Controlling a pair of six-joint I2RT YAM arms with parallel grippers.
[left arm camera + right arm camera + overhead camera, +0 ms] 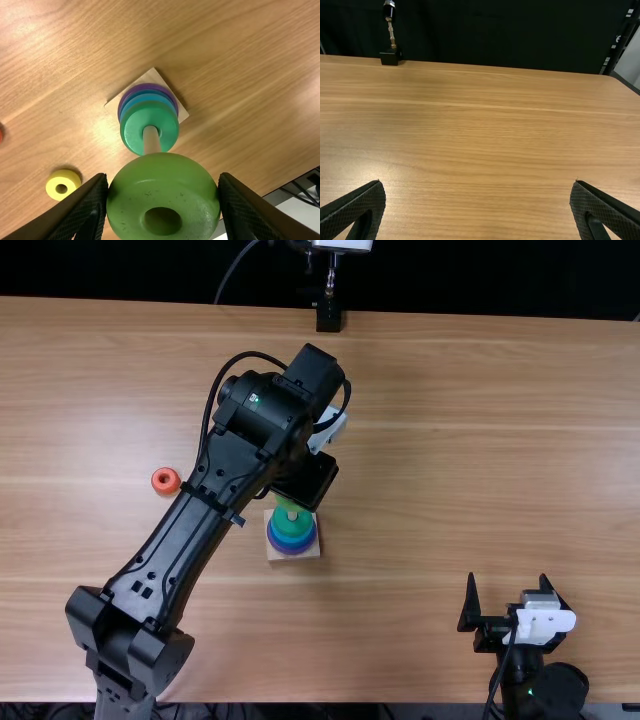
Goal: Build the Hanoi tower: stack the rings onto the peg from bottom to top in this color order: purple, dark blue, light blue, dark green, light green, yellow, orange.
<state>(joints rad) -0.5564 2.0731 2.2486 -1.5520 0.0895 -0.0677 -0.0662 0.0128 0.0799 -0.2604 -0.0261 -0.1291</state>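
Holding, left pincer (pixel 308 480): our light green ring (pixel 163 186), near the peg (pixel 150 140)
Peg: purple (pixel 148 85), dark blue (pixel 148 92), light blue (pixel 135 103), dark green ring (pixel 131 127)
Tabletop (pixel 430 440): yellow ring (pixel 53 183), orange ring (pixel 157 487)
Near edge: our right pincer (pixel 508 577), spread wide
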